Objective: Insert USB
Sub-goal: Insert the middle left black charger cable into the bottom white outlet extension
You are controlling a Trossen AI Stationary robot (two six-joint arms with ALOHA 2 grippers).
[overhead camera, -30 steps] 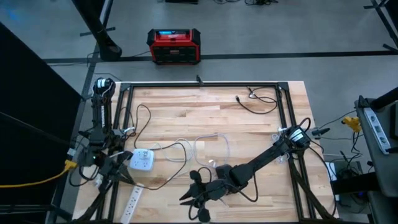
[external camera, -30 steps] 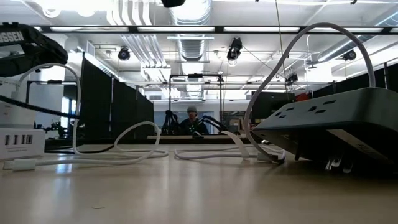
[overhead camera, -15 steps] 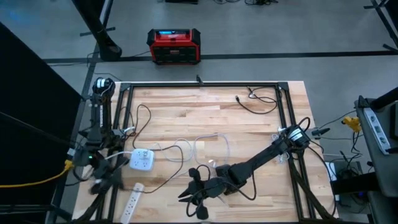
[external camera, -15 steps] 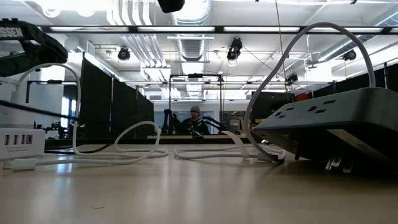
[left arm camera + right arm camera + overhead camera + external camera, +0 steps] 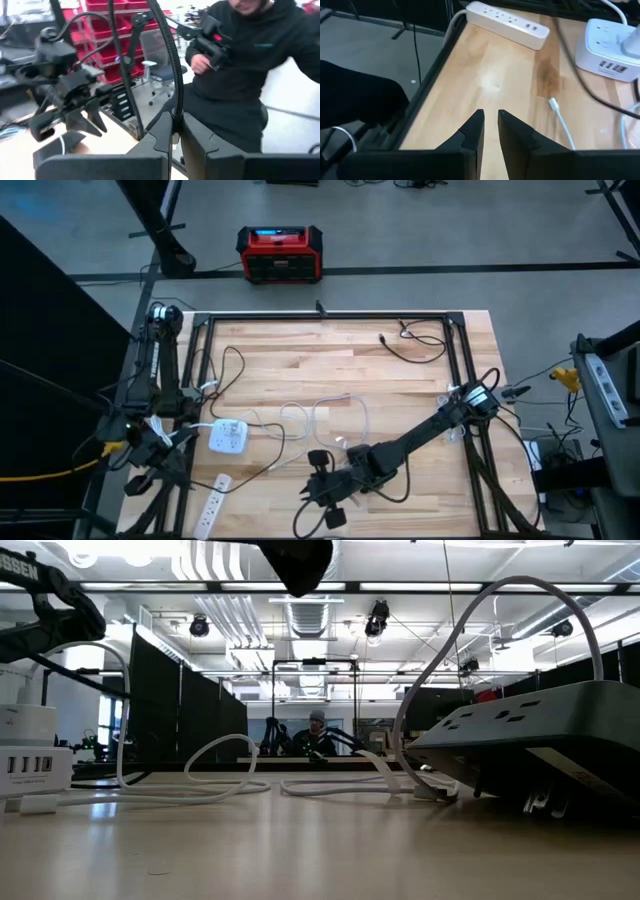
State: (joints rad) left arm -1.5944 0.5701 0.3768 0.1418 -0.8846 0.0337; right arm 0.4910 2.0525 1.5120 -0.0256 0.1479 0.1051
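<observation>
— Wooden table (image 5: 400, 380), cables all over. Where is the USB plug?

— USB plug (image 5: 553, 103) lies flat on the boards at the end of its white cable (image 5: 565, 131), ahead of the right gripper (image 5: 490, 115) and apart from it. Nothing is touching it.

— And the ports?

— White charger block (image 5: 607, 50) sits near the plug, beyond it; its row of USB ports faces the plug. A white power strip (image 5: 507, 22) lies along the table edge just beside the block.

— The right gripper's fingers?

— Low over the near part of the table, a narrow gap between them, nothing in it.

— The left one?

— Left gripper (image 5: 172, 122) hangs off the table's left edge, fingers together. A dark cable (image 5: 170, 60) crosses in front of them; I cannot tell whether it is pinched. Past it stands a person in a dark hoodie (image 5: 250, 65).
</observation>
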